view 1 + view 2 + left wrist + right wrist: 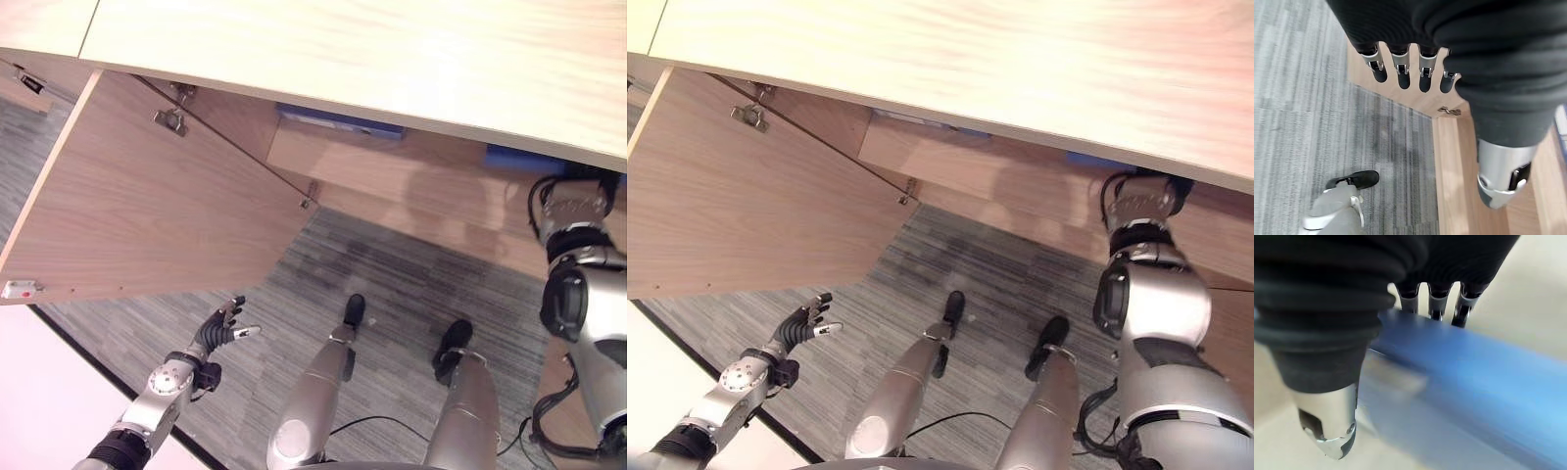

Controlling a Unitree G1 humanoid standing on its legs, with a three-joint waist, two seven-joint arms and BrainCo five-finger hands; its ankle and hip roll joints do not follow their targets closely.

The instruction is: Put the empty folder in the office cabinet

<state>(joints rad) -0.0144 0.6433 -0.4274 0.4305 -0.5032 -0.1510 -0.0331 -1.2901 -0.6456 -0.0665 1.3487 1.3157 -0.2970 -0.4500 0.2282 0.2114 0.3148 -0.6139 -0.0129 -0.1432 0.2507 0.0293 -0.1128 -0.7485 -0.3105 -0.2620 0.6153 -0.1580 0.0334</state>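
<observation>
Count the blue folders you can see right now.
2: one blue folder lies inside the cabinet behind the open door; another blue folder is by the right hand. The cabinet top may hide more.

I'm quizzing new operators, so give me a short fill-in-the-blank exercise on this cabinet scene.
1. The folder by the right hand is coloured ____.
2. The cabinet door stands ____.
3. The left hand hangs over the grey ____, holding nothing.
4. The right arm reaches into the ____.

Missing words: blue; open; carpet; cabinet
</observation>
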